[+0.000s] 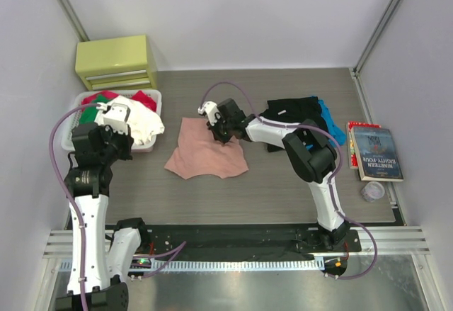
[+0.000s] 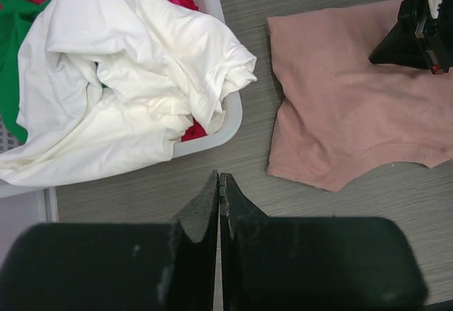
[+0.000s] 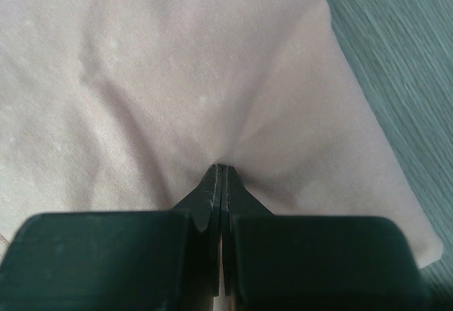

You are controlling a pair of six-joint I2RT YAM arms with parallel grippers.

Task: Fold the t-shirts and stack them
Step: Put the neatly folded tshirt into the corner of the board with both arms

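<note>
The salmon-pink t-shirt (image 1: pixel 207 155) lies rumpled and roughly flat mid-table. My right gripper (image 1: pixel 218 132) is down on its upper right part. In the right wrist view the gripper (image 3: pixel 221 167) is shut on a pinch of pink cloth (image 3: pixel 177 63), and creases run to the tips. The black t-shirt (image 1: pixel 296 111) lies bunched behind the right arm at the back. My left gripper (image 1: pixel 120 139) hovers by the basket. In its own view it (image 2: pixel 219 176) is shut and empty above bare table, left of the pink t-shirt (image 2: pixel 347 112).
A white basket (image 1: pixel 152 98) at the left holds white (image 2: pixel 120 77), red and green clothes. A yellow-green drawer unit (image 1: pixel 117 61) stands behind it. Blue cloth (image 1: pixel 333 123) lies beside the black tee. A book (image 1: pixel 375 154) and a small clear cup (image 1: pixel 373 191) sit at the right edge.
</note>
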